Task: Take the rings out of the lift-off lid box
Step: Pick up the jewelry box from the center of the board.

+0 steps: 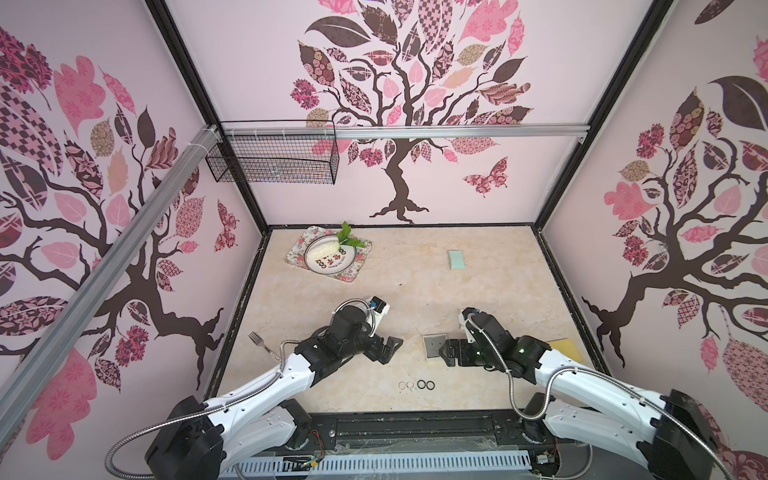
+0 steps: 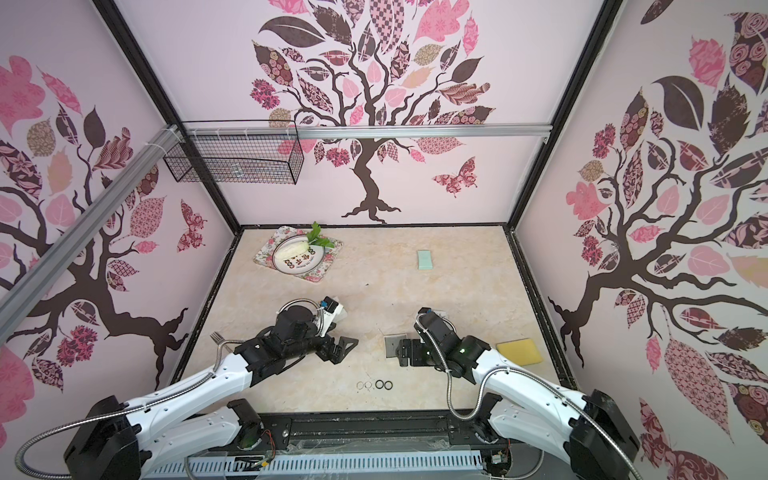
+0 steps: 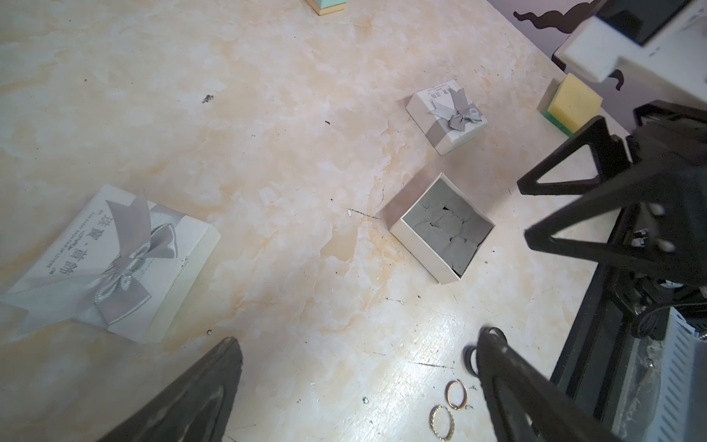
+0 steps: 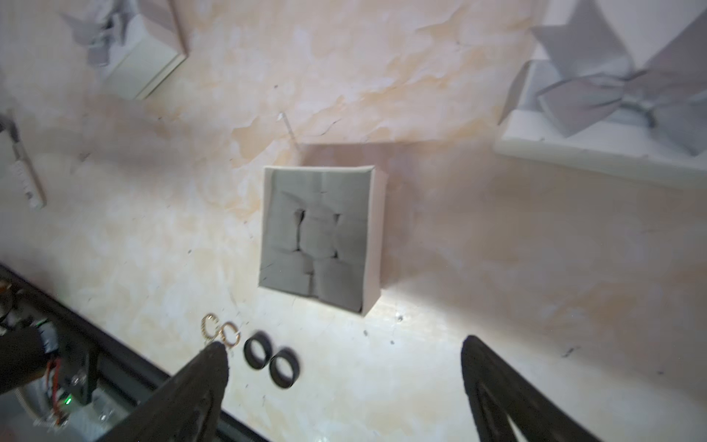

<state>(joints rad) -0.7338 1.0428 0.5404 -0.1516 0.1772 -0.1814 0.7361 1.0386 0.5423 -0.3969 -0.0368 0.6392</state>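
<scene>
The lift-off lid box (image 1: 434, 347) (image 3: 443, 229) (image 4: 317, 237) stands open on the marble table, and only its grey foam insert shows inside. Its white lid with a grey bow (image 3: 445, 116) (image 4: 612, 95) lies just beyond it. The rings lie in a row on the table near the front edge: two thin ones (image 1: 406, 385) (image 3: 456, 394) (image 4: 231, 334) and two black ones (image 1: 426, 385) (image 2: 383, 385) (image 4: 269, 359). My left gripper (image 1: 392, 347) (image 3: 357, 340) hangs open left of the box with nothing between its fingers. My right gripper (image 1: 444, 351) (image 4: 342, 346) is open and empty at the box's right side.
A larger white gift box with a bow (image 3: 103, 260) lies under my left arm. A fork (image 1: 259, 341) is at the left, a yellow sponge (image 1: 563, 347) at the right. A teal sponge (image 1: 457, 260) and a plate on a floral tray (image 1: 328, 253) sit at the back.
</scene>
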